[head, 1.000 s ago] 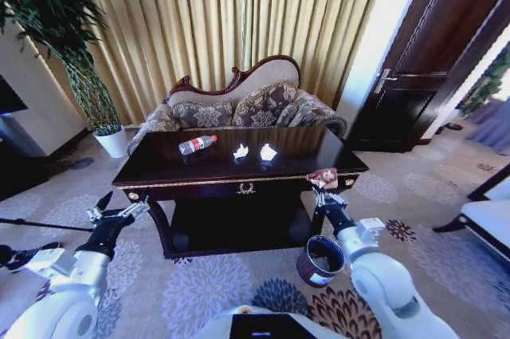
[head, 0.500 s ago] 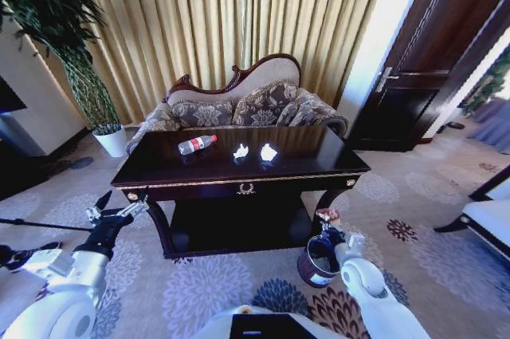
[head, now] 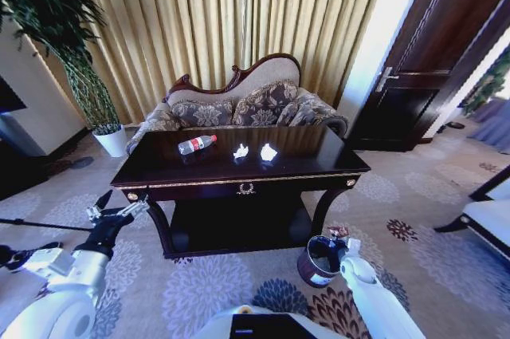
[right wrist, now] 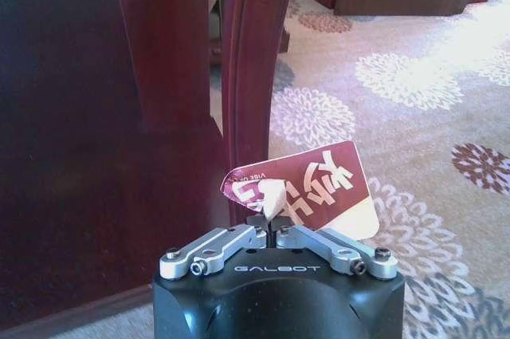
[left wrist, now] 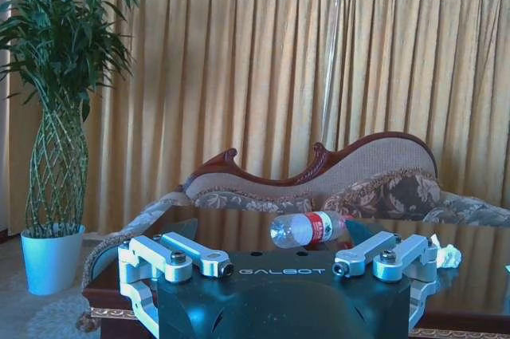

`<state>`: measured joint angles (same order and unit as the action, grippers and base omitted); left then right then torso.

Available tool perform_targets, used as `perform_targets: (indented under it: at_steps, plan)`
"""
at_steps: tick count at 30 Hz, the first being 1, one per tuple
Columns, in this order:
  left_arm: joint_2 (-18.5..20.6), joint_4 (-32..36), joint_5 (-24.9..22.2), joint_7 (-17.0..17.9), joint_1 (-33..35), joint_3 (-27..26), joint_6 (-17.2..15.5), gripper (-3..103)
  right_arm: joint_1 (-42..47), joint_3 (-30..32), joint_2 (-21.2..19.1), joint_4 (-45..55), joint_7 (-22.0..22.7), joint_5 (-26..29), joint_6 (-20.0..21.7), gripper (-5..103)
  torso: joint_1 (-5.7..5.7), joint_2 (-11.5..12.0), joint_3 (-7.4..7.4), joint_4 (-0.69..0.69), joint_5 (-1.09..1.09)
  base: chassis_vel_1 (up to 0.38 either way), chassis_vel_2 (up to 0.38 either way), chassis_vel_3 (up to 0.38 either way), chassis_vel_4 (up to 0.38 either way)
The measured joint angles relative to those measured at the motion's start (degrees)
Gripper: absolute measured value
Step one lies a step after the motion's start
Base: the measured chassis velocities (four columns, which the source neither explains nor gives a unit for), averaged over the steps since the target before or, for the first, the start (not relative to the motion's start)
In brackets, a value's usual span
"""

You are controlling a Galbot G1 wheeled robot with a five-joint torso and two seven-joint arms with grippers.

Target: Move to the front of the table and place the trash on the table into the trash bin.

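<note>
The dark glossy table (head: 319,162) carries a clear bottle (head: 197,144) with a red label and two white paper wads (head: 241,150) (head: 268,152). The dark round trash bin (head: 320,262) stands on the carpet by the table's front right leg. Low at the bin's far rim, my right gripper (head: 341,237) is shut on a red and white wrapper (right wrist: 307,187); in the right wrist view the gripper (right wrist: 269,231) pinches it beside the table leg (right wrist: 255,76). Off the table's front left corner my left gripper (head: 119,214) hangs open. In the left wrist view the bottle (left wrist: 307,229) and one wad (left wrist: 448,255) lie beyond it.
A floral sofa (head: 239,108) stands behind the table, with a potted plant (head: 110,141) in a white pot at the left and a dark door (head: 414,92) at the right. Patterned carpet lies open in front. A chair edge (head: 486,219) shows at the far right.
My right gripper has come down with the wrapper from the table's front right corner to the bin's rim. The left arm has stayed still.
</note>
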<state>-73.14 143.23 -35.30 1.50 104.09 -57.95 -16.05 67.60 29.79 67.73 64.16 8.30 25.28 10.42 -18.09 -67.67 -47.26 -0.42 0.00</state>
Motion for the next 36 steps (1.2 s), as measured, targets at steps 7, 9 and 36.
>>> perform_targets:
  at_steps: [7, 9, 36]
  plan:
    - [0.19, 0.0, -0.01, 0.02, -0.31, 0.15, 0.01, 100, -0.86, 0.19, 2.12, -4.47, -0.11, -5.08, -2.94, 14, 0.0, 0.0, 0.0, -0.02, 0.0, 0.0, 0.0, 0.0, 0.0]
    - [0.15, 0.0, -0.01, 0.02, -0.28, 0.0, 0.06, 100, -0.98, 0.29, 2.62, -4.83, -0.08, -5.34, -3.39, 19, 0.0, 0.0, 0.01, -0.01, 0.0, 0.0, 0.0, 0.0, 0.0]
    - [-0.99, 0.0, 0.21, -0.04, -0.24, -0.17, 1.32, 100, 0.97, 1.51, 2.34, -1.51, 0.43, -2.1, -3.87, 100, 0.0, 0.0, 0.01, -0.01, 0.0, 0.0, 0.0, 0.0, 0.0]
